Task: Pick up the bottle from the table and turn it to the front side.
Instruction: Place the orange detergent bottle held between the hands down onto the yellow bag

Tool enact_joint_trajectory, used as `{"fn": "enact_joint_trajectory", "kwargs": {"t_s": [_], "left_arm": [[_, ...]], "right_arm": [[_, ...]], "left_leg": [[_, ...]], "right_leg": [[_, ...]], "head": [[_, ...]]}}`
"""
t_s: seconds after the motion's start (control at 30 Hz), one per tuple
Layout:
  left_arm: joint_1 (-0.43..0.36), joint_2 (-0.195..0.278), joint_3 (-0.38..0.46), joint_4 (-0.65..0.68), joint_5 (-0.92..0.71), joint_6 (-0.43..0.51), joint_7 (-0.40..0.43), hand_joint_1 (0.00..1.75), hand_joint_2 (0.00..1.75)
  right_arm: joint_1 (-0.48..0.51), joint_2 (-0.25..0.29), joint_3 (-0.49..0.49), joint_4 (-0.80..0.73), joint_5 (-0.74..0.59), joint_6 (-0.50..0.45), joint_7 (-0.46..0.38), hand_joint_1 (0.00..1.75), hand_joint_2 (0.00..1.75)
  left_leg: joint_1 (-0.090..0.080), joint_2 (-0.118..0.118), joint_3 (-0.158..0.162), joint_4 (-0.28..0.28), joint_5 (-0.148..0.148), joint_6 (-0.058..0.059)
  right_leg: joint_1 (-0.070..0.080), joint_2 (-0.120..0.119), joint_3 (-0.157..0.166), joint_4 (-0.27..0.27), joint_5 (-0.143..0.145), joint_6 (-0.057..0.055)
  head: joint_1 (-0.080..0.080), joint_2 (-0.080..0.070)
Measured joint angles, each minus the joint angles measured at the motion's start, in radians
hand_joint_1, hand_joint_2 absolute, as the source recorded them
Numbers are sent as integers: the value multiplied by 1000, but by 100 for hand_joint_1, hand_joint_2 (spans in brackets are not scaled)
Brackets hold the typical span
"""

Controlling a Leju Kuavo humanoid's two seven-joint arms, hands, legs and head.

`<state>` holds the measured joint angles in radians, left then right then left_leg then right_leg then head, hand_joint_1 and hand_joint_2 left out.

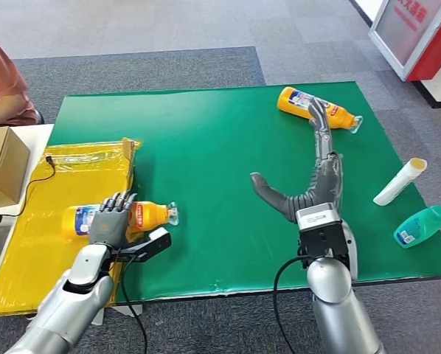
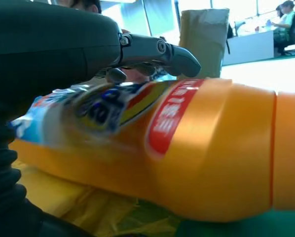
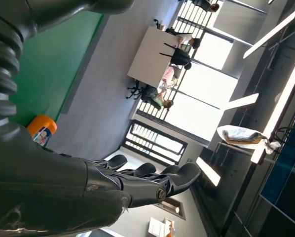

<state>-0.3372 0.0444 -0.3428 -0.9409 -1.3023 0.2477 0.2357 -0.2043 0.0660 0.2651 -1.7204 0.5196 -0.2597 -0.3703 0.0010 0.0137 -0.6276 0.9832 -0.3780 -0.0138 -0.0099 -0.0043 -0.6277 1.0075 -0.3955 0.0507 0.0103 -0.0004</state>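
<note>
Orange bottle (image 1: pixel 146 214): lying at desk's (image 1: pixel 218 169) eight o'clock, left hand (image 1: pixel 111 219) spread above it; lifting, turning remain; right hand (image 1: pixel 313 184) open, empty.

I am in an open office used as a test space. Grey carpet tiles (image 1: pixel 151 29) lie around my bench (image 1: pixel 218 147) with its green mat. Past my fingers (image 3: pixel 175 177) I see tall windows (image 3: pixel 198 94), ceiling strip lights (image 3: pixel 272 32), and people (image 3: pixel 165 81) seated at a white desk (image 3: pixel 153 54).
</note>
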Motion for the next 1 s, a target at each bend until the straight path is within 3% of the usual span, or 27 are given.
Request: {"fn": "enact_joint_trajectory", "kwargs": {"t_s": [0.23,0.4,0.57,0.63,0.7,0.83,0.9,1.0], "left_arm": [[69,-19,40,-105,-138,102,19,0,0],[143,-31,60,-266,-226,237,15,0,0],[200,5,59,-450,-234,393,40,0,0],[226,15,60,-526,-226,426,-8,0,0],[264,7,58,-598,-160,440,-114,0,0],[334,-11,38,-734,178,427,-321,0,175],[361,-11,33,-793,385,388,-426,0,175],[404,-11,37,-868,790,232,-627,0,175]], "right_arm": [[19,0,0,-12,8,1,8,0,175],[41,0,0,-27,15,-10,9,0,175],[58,0,0,-35,17,-27,9,0,175],[66,0,0,-37,18,-37,9,0,175],[75,0,0,-43,20,-48,8,0,175],[101,-6,-3,-67,14,-56,-2,0,175],[116,-12,-7,-82,-7,-44,-10,0,175],[135,-30,-21,-98,-128,45,-17,0,175]], "left_leg": [[0,0,-1,0,0,0],[0,0,-1,0,-1,0],[0,0,-1,0,-1,-1],[0,0,-1,0,-2,-1],[0,0,-1,0,-2,0],[0,0,-1,0,-4,0],[0,0,-1,0,-5,0],[0,0,-1,0,-5,0]], "right_leg": [[0,0,0,0,0,0],[0,0,-1,0,-1,1],[0,0,-1,0,-1,0],[0,0,-1,0,-2,-1],[0,0,-1,0,-2,-1],[0,0,-2,0,-2,-1],[0,0,-1,-1,-3,0],[0,0,-1,-1,-3,0]], "head": [[0,0],[0,0],[0,0],[0,0],[0,0],[0,0],[0,0],[0,0]]}}
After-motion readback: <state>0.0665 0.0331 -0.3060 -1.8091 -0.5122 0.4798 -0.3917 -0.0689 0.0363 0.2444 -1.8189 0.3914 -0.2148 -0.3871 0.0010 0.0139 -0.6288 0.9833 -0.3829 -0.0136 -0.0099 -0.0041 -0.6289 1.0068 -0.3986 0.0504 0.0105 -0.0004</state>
